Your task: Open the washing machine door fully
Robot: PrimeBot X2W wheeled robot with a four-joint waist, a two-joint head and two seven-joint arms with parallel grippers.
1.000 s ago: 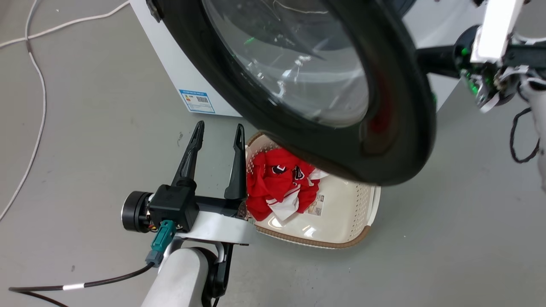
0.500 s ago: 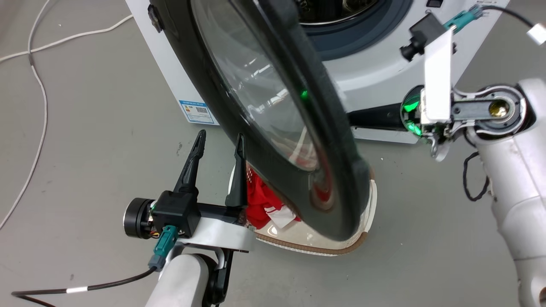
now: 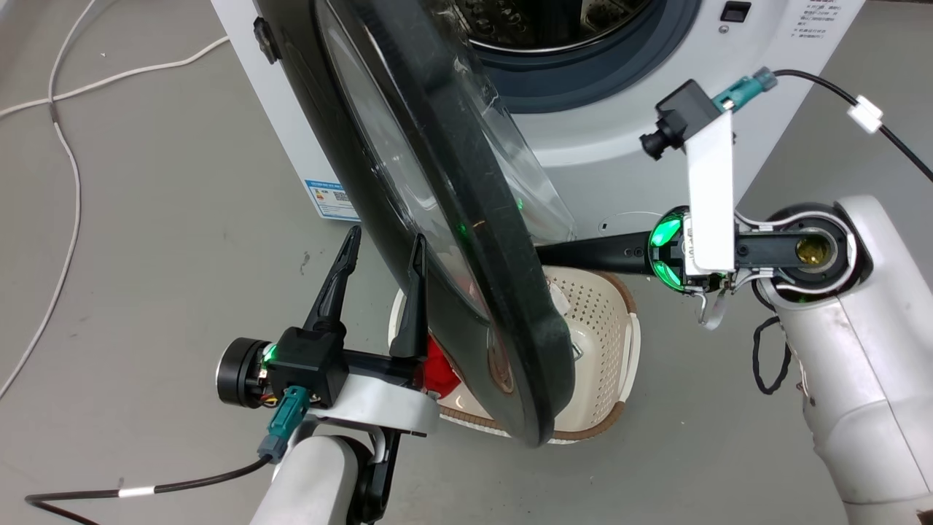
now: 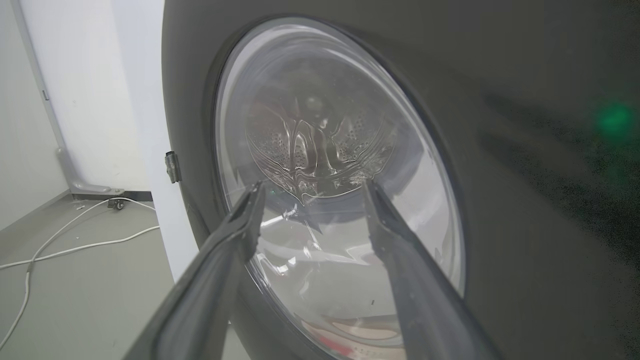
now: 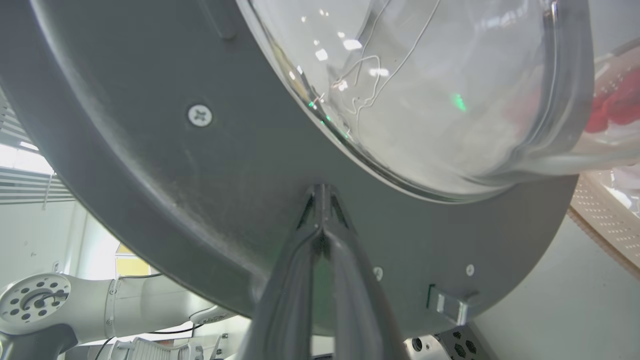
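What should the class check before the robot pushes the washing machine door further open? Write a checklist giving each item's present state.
1. Washing machine door fully open: not ok, it stands only partway.
2. Right gripper touching the door's inner face: ok, its shut tips rest against it.
3. Left gripper out of the door's swing: not ok, its open fingers sit close before the outer glass.
4. Door clears the laundry basket below: cannot tell.

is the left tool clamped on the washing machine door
No, in the left wrist view the left tool has its two fingers spread wide in front of the washing machine door, with nothing clamped between them.
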